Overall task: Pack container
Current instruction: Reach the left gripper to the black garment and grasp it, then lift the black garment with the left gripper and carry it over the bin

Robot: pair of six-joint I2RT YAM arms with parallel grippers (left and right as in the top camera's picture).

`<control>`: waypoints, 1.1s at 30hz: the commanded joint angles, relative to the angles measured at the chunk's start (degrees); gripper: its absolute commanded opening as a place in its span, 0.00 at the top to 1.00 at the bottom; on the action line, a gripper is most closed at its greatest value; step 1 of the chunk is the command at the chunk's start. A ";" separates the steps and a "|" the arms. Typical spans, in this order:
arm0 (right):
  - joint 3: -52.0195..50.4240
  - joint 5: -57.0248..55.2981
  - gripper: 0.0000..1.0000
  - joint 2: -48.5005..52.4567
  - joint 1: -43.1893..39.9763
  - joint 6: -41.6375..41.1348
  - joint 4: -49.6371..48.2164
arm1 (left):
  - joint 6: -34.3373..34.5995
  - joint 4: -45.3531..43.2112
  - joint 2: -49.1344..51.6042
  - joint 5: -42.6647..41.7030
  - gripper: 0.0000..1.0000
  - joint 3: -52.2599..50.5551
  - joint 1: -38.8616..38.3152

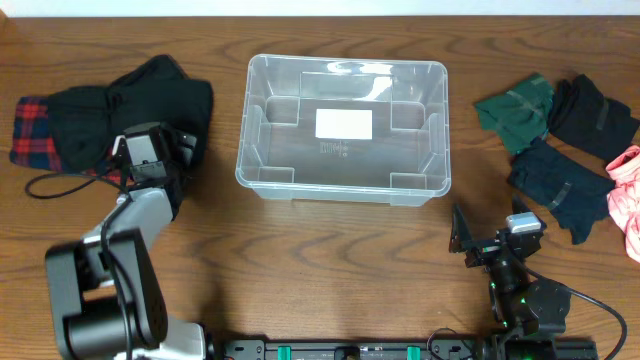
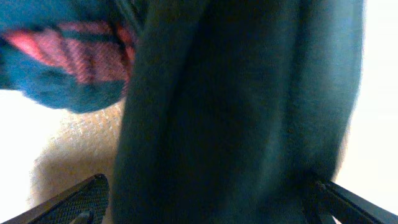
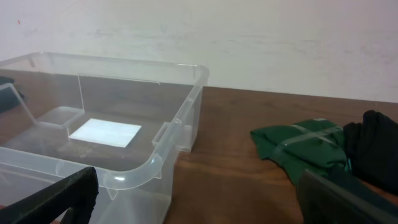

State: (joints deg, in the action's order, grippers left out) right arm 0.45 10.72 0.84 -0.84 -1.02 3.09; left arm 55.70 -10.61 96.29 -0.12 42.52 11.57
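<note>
**Left end effector over the dark pile; tub empty**

The container (image 1: 262, 130) sits mid-worktop toward the far edge, with nothing in it but the white label on its base. Your left end effector (image 1: 188, 148) is down on the black garment (image 1: 165, 95) near the far-left corner. Its fingers are spread, with dark cloth filling the gap between them. The right end effector (image 1: 470, 240) waits near the front-right, also spread and holding nothing.

Watch the plaid garment (image 1: 35, 125). It lies against the black one, so a deep pinch may drag both along. A shallow pinch on a single fold could slip loose on the way over. Trailing cloth may also catch the tub's rim and shove the tub, which looks light.

The left wrist view is almost all blurred fabric, so you cannot tell how far the fingers (image 2: 74, 200) reach into the pile. You also cannot tell whether they touch the worktop (image 1: 330, 270). At the right edge, the pink garment (image 1: 626, 190) is cut off beside the navy garment (image 1: 515, 108).
</note>
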 commanded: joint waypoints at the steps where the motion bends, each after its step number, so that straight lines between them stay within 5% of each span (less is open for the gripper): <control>1: -0.13 0.24 0.01 -0.42 -0.26 -0.63 0.13 | 0.33 -3.26 3.89 -0.11 0.02 -0.52 0.26; 8: -0.13 0.24 0.01 -0.42 -0.26 -0.63 0.13 | 0.20 -10.95 5.95 1.18 0.05 -0.52 0.26; 10: -0.13 0.24 0.01 -0.42 -0.26 -0.63 0.13 | -1.66 -12.87 5.95 1.25 0.25 -0.52 0.26; 13: -0.13 0.24 0.01 -0.42 -0.26 -0.63 0.13 | -4.90 -15.02 5.92 0.55 0.66 -0.52 0.26; 16: -0.13 0.24 0.01 -0.42 -0.26 -0.63 0.13 | -6.69 -15.30 5.81 -1.53 0.91 -0.50 0.26; 27: -0.13 0.24 0.01 -0.42 -0.26 -0.63 0.13 | -13.77 -14.97 -4.09 -11.39 0.94 -0.33 0.26; 33: -0.13 0.26 0.01 -0.42 -0.26 -0.63 0.13 | -15.67 -4.63 -18.32 -11.23 0.94 2.36 0.26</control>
State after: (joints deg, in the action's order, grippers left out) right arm 0.45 10.70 0.84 -0.84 -1.02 3.09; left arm 43.35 -16.29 85.01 -10.48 41.91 11.92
